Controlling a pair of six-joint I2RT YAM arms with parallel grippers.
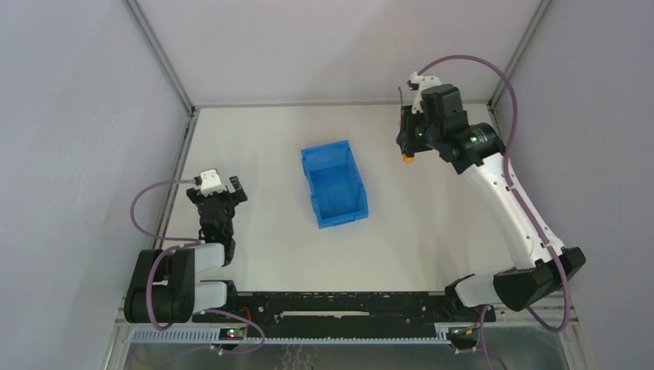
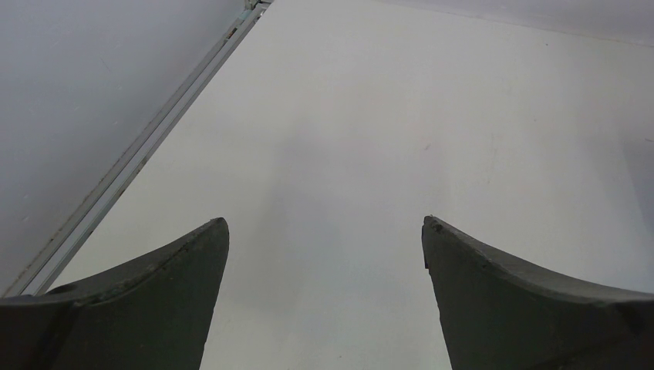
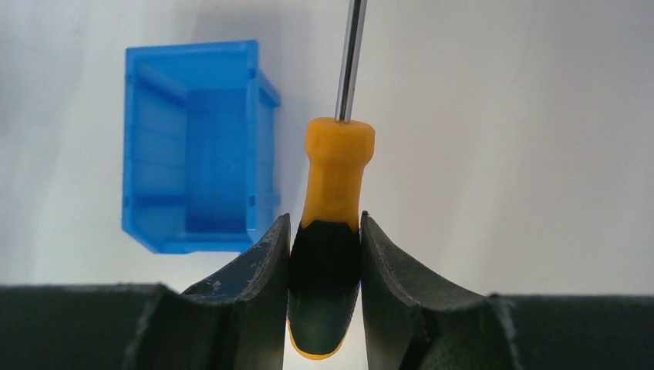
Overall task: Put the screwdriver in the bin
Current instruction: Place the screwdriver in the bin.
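The right pincer is clamped tight on the small screwdriver with the orange-yellow and black handle and thin metal shaft. Its fingers squeeze the black end of the handle, and the shaft runs away out of the top of the wrist view. The tool is held up off the white desk, off to the right of the bright blue rectangular plastic bin and apart from it. The bin stands mid-desk. Over on the left, the left pincer hangs low with its fingers spread wide apart above bare desk.
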